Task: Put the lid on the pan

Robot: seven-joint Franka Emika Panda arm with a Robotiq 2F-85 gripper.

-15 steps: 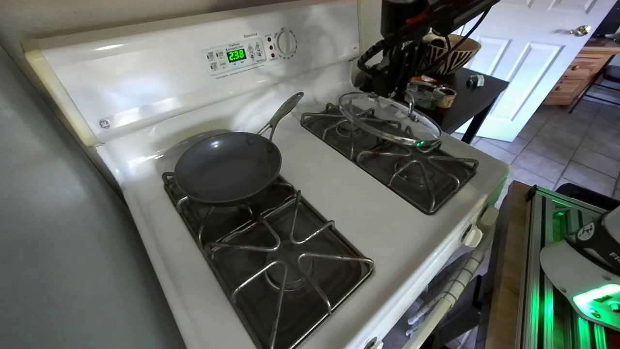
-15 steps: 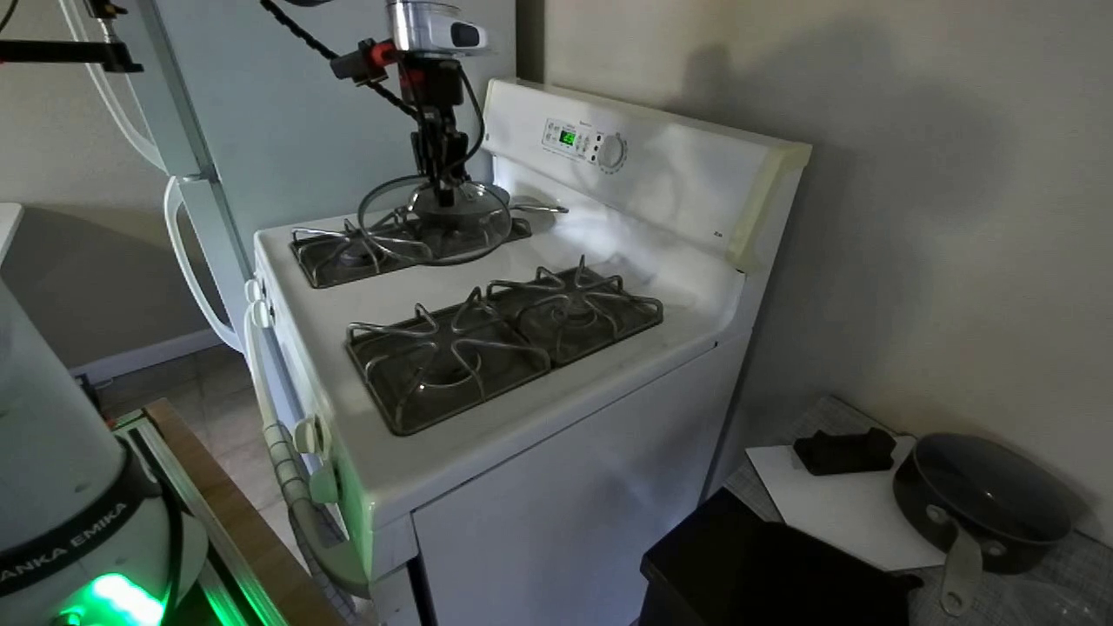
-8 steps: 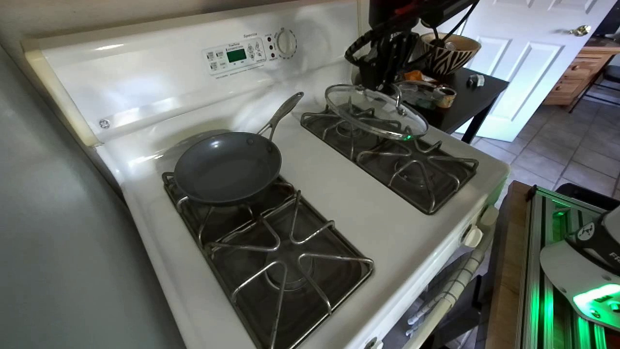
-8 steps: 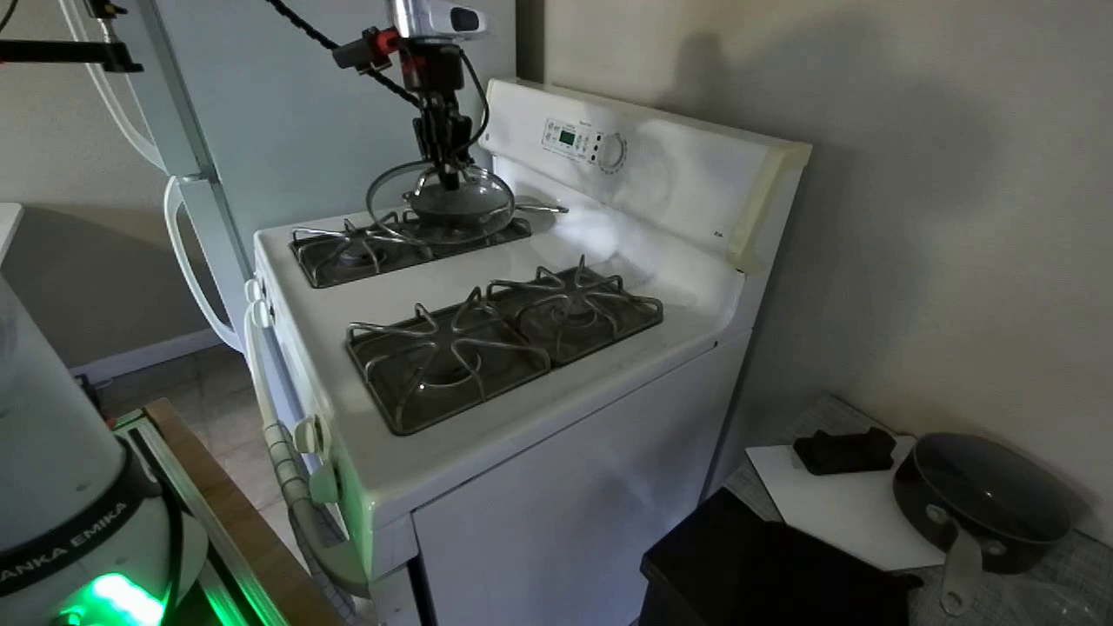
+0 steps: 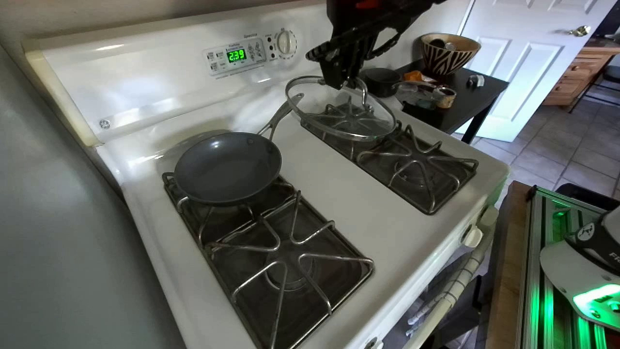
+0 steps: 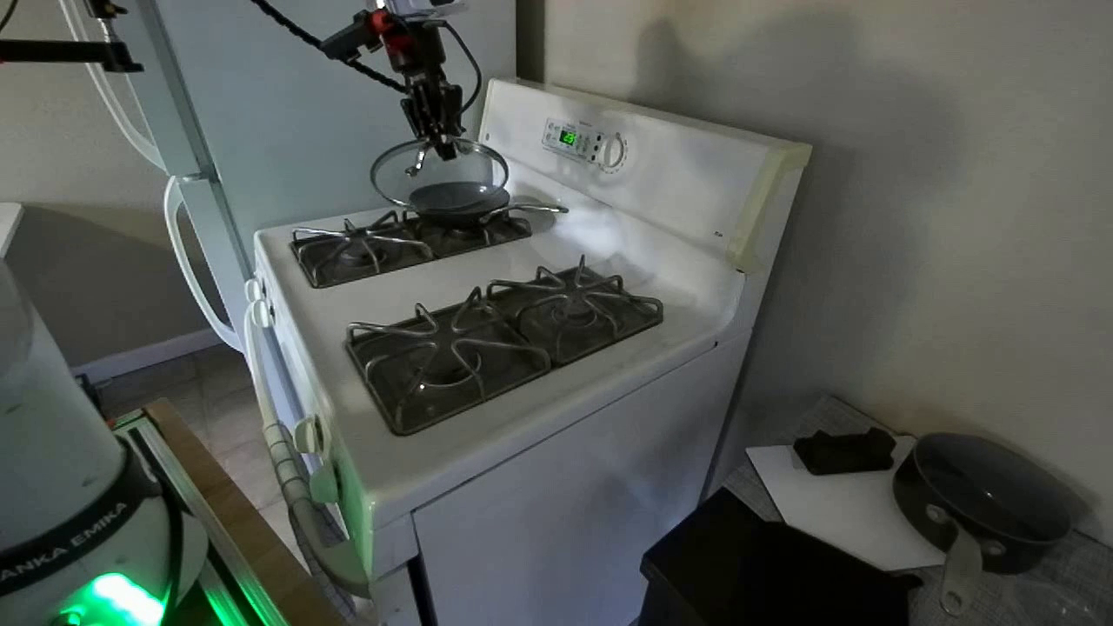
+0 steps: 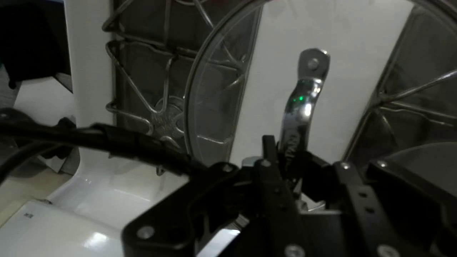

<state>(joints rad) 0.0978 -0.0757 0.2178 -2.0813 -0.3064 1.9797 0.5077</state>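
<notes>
The clear glass lid (image 5: 334, 118) hangs in the air, somewhat tilted, with my gripper (image 5: 341, 86) shut on its arched metal handle. In the wrist view the shiny handle (image 7: 301, 103) runs in between the fingertips, and the white strip between the two burner areas shows through the glass. The dark grey pan (image 5: 227, 167) rests on the rear grate by the fridge, its long handle (image 5: 283, 114) pointing across the stove. In an exterior view the lid (image 6: 396, 178) appears above and partly in front of the pan (image 6: 461, 198), seen through the glass.
Metal grates (image 5: 290, 257) stand up on both sides of the stove. The control panel (image 5: 193, 72) rises behind it, and a fridge (image 6: 339, 104) borders the far side. A side table (image 5: 465, 87) carries a patterned bowl (image 5: 448, 55) and a dark pot (image 6: 983, 496).
The gripper and the held lid have moved across the stove toward the pan and have risen. The pan has stayed in place.
</notes>
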